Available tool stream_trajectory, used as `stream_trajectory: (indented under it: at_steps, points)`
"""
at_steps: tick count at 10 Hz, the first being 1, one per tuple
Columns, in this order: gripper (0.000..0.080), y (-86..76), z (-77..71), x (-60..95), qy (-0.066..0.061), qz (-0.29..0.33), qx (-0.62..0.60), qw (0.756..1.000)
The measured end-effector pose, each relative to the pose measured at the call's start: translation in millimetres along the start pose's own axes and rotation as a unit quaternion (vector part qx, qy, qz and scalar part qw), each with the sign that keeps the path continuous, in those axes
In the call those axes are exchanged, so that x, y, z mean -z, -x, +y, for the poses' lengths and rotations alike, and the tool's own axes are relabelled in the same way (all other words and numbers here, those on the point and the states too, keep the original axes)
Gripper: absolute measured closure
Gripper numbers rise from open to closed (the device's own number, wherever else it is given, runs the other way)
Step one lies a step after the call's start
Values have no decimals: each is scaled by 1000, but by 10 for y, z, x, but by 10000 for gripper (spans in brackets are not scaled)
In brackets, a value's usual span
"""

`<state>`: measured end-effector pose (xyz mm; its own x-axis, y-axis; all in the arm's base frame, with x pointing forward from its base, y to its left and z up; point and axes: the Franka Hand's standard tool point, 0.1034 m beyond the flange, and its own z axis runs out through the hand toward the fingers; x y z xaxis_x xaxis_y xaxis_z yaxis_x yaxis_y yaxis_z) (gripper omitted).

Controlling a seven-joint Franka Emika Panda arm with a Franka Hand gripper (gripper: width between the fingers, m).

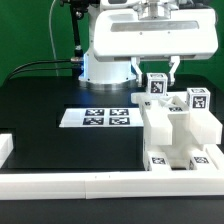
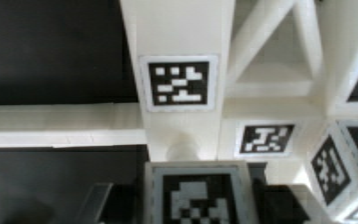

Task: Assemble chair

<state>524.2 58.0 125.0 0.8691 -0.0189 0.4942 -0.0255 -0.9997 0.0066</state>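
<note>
You've got the chair (image 1: 178, 130) mostly built, sitting on the bench (image 1: 45, 120) at the exterior view's right against the rail (image 1: 90, 187), w/ the hand (image 1: 156, 75) just above its back, gripping a tagged piece, so prob. only final seating left.

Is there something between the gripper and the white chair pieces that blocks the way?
Nothing visible does. In the exterior view the gripper hangs directly over the chair, its fingers around the top tagged piece. The marker board lies aside, toward that view's left.
</note>
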Motion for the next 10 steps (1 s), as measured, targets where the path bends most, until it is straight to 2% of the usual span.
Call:
stream_trajectory:
  at_steps: [4, 6, 10]
  points:
    - [515, -92, 31, -84, 4, 4, -1, 1000]
    - [515, -57, 56, -170, 8, -2, -1, 1000]
    - [515, -63, 60, -174, 10, 8, 1, 1000]
